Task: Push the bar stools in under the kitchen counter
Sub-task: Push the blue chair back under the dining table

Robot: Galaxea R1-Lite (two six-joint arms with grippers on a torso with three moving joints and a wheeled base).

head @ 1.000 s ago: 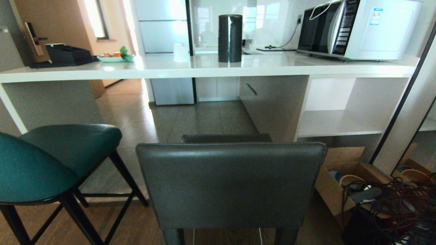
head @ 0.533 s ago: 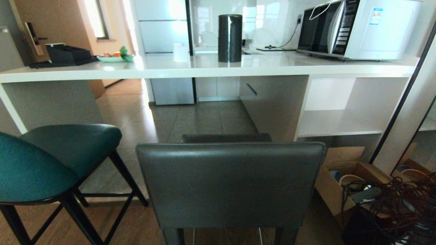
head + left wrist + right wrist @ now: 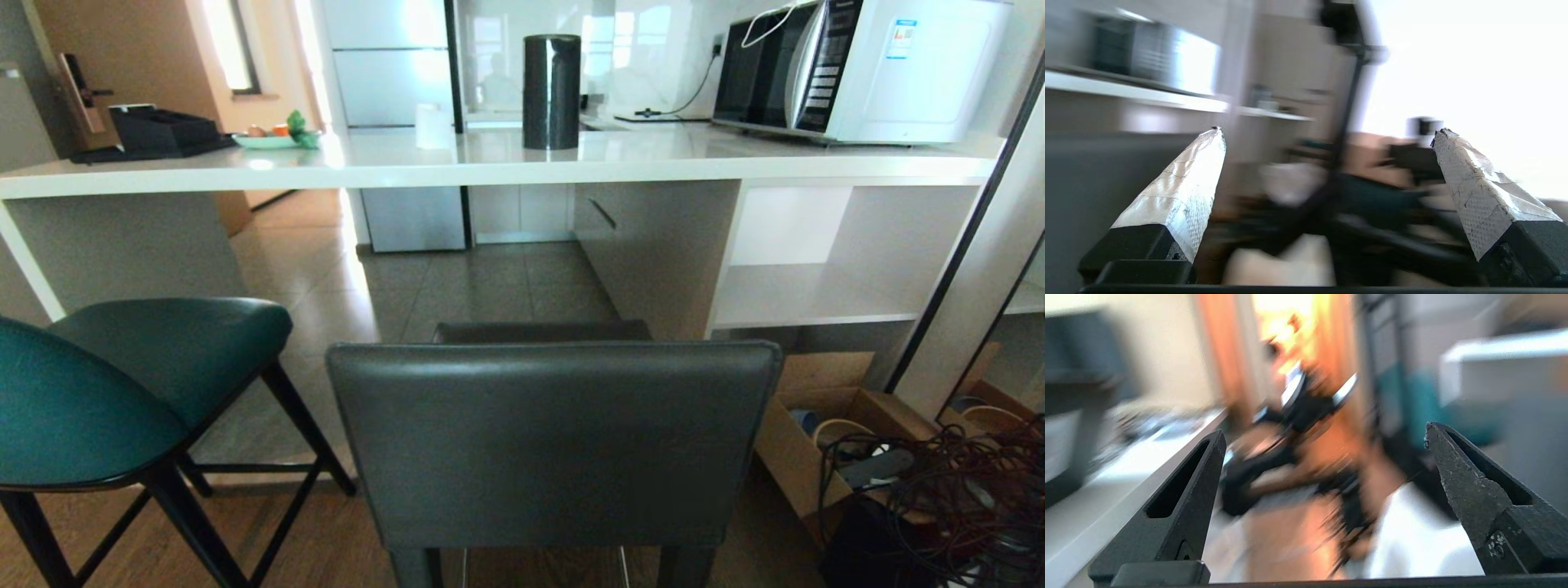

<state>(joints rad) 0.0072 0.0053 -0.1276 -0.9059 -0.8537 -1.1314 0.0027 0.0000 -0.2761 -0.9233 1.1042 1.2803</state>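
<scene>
- The grey stool [image 3: 553, 441] and teal stool [image 3: 122, 392] stood short of the counter [image 3: 490, 167].
- Both grippers, left [image 3: 1327, 130] and right [image 3: 1325, 430], had fingers wide, empty.
- An off-centre push might have swung the grey stool into the cardboard box [image 3: 824, 425].

Two bar stools stand before the one worktop [image 3: 653, 167]: one teal stool [image 3: 122, 384] and one dark grey stool [image 3: 555, 441]. On the worktop are one microwave [image 3: 857, 69], one black cylinder [image 3: 552, 91], one small white cup [image 3: 433, 126], one green plate [image 3: 265, 141] and one black tray [image 3: 163, 131]. One cardboard box [image 3: 824, 416] and one tangle of cables [image 3: 955, 490] lie on the floor. Two pincers show, the left pincer [image 3: 1327, 130] and the right pincer [image 3: 1325, 430], each with two fingers.
</scene>
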